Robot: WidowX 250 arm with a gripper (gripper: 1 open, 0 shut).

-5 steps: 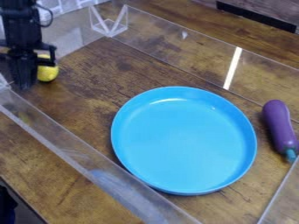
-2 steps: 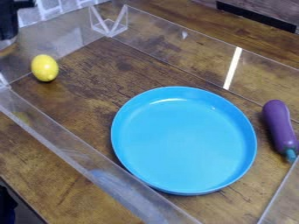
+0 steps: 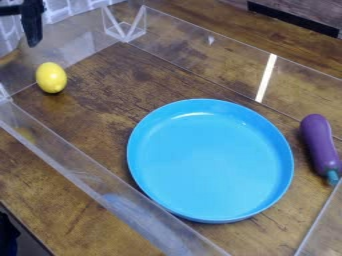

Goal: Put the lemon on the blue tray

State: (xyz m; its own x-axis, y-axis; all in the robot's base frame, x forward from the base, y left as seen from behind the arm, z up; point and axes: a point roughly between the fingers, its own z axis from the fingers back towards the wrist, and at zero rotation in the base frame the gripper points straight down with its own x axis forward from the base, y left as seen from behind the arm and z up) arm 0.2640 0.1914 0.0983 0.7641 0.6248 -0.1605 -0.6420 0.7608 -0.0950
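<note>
The lemon [image 3: 51,77], small and bright yellow, lies free on the wooden table at the far left, touched by nothing. The blue tray [image 3: 210,158] is a big round dish in the middle of the view, with nothing in it. My gripper [image 3: 19,34] hangs in the top left corner, above and behind the lemon and well clear of it. One slim dark finger [image 3: 31,28] stands out with a gap beside it, so the jaws look open and hold nothing. The rest of the hand is cut off by the picture's edge.
A purple eggplant [image 3: 321,145] with a teal stem lies at the right of the tray. Clear plastic walls [image 3: 94,185] fence the table along the front and the sides. A clear stand [image 3: 127,22] sits at the back.
My gripper was down at the lemon a second ago. It has lifted up and away to the top left corner without it, and its jaws have parted. The lemon stays on the table.
</note>
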